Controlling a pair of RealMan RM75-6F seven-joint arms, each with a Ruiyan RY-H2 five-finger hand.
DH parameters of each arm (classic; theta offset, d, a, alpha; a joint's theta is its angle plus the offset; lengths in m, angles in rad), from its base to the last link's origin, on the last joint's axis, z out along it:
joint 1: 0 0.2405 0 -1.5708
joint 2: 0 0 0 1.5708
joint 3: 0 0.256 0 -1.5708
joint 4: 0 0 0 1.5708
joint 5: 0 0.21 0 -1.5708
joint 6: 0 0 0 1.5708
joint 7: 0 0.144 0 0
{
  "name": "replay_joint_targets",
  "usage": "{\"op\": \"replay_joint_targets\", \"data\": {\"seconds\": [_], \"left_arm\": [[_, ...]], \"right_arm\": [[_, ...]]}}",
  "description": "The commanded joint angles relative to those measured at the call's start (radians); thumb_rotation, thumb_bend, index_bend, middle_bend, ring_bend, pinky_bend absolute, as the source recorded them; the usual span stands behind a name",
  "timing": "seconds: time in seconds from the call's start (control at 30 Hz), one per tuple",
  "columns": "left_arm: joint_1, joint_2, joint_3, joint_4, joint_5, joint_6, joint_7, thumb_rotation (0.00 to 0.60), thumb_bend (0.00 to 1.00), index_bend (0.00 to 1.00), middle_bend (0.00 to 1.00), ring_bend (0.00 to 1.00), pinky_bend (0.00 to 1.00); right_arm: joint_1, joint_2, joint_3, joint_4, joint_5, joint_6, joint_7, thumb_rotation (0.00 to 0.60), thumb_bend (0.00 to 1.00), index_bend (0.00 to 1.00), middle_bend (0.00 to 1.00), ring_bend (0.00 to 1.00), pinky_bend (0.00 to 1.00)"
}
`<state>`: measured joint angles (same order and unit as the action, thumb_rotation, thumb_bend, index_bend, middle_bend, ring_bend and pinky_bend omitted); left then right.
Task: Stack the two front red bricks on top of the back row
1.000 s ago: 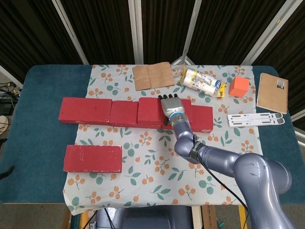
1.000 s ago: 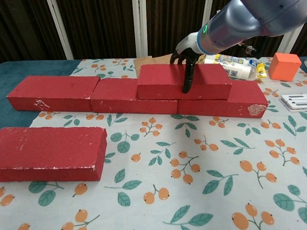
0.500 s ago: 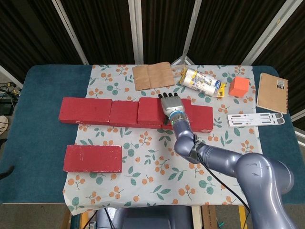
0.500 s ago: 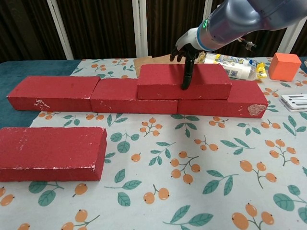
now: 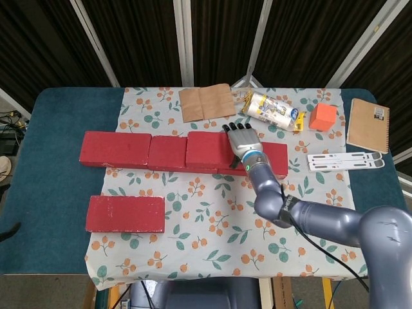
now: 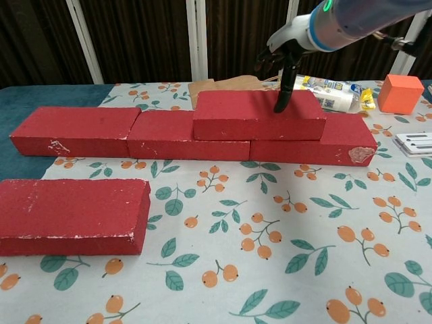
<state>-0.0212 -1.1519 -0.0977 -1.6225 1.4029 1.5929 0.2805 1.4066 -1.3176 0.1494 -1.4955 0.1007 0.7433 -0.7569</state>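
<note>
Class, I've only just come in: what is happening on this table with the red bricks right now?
A robot is stacking red bricks. One brick already lies on top of the back row, and the right hand hangs just above it, fingers spread and holding nothing. The other front brick lies untouched near the table's front edge, so half the job remains. Only the left hand's black fingertips are visible, at the left edge.

Dark teal table (image 5: 45,167), rounded at the corners, draped down the middle with a white cloth (image 5: 212,225) printed in orange berries and green leaves. Behind it, black ribbed curtain panels (image 5: 135,38) split by pale metal poles (image 5: 183,42), some upright, some slanting. Even, soft light, no hard shadows. Tangled cables (image 5: 9,119) on a grey floor past the table's left edge. Same dark panels and white uprights in the chest view.
</note>
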Motion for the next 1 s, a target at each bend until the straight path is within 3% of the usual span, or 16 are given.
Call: {"op": "replay_joint_targets", "data": {"seconds": [0.03, 0.23, 0.47, 0.7, 1.0], "left_arm": [[0.0, -0.001, 0.002, 0.002, 0.007, 0.002, -0.008, 0.6, 0.16, 0.2, 0.04, 0.0, 0.06], [-0.002, 0.0, 0.005, 0.004, 0.014, -0.003, -0.022, 0.6, 0.16, 0.18, 0.04, 0.0, 0.06], [-0.011, -0.005, 0.018, 0.001, 0.035, -0.019, -0.022, 0.6, 0.16, 0.18, 0.04, 0.0, 0.06], [-0.021, -0.013, 0.034, -0.005, 0.058, -0.039, -0.012, 0.6, 0.16, 0.18, 0.04, 0.0, 0.06], [-0.026, -0.016, 0.046, -0.023, 0.081, -0.048, -0.056, 0.6, 0.16, 0.13, 0.0, 0.0, 0.08]], "right_arm": [[-0.214, 0.135, 0.015, -0.224, -0.353, 0.17, 0.221, 0.6, 0.2, 0.0, 0.03, 0.0, 0.0], [-0.541, 0.237, -0.033, -0.358, -0.836, 0.33, 0.581, 0.6, 0.2, 0.0, 0.03, 0.0, 0.0], [-0.79, 0.262, -0.145, -0.307, -1.167, 0.506, 0.829, 0.6, 0.2, 0.0, 0.03, 0.0, 0.0], [-0.976, 0.24, -0.209, -0.224, -1.363, 0.717, 0.985, 0.6, 0.2, 0.0, 0.03, 0.0, 0.0], [-1.12, 0.194, -0.269, -0.187, -1.471, 0.854, 0.965, 0.6, 0.2, 0.0, 0.03, 0.0, 0.0]]}}
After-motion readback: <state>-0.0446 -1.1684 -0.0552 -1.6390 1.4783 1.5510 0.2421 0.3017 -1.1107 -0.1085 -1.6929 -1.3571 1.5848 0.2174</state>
